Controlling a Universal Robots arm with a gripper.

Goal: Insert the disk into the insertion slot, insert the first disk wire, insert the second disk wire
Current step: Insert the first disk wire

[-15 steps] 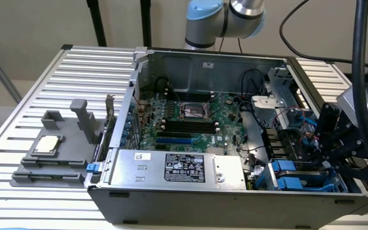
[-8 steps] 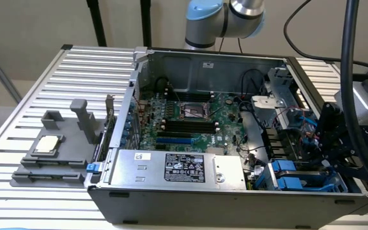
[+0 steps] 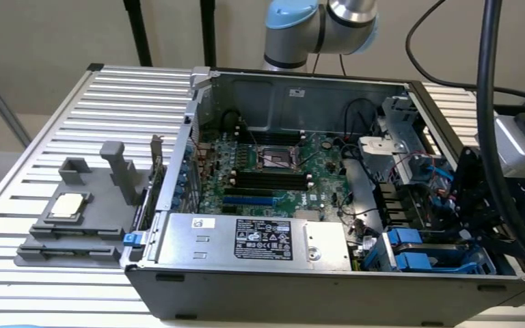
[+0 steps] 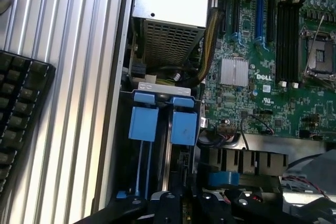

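Observation:
The insertion slot (image 3: 422, 251) is a grey sheet-metal cage with blue tabs in the open computer case's corner, nearest the exterior view's right. In the wrist view the insertion slot (image 4: 160, 129) lies straight ahead, with two blue tabs side by side at its mouth. No labelled face of the disk is in view, and I cannot tell whether it sits inside the cage. My gripper (image 4: 181, 207) hangs just above the cage's end. In the exterior view my gripper (image 3: 470, 205) is a black mass over the case's right side. Thin blue and red wires (image 3: 431, 174) run beside it.
A large silver power-supply box (image 3: 253, 238) fills the case's front next to the cage. The motherboard (image 3: 272, 171) lies behind it. A grey plastic fixture (image 3: 80, 212) with upright posts stands on the slatted table (image 3: 126, 89). A black keyboard (image 4: 21, 114) lies beside the case.

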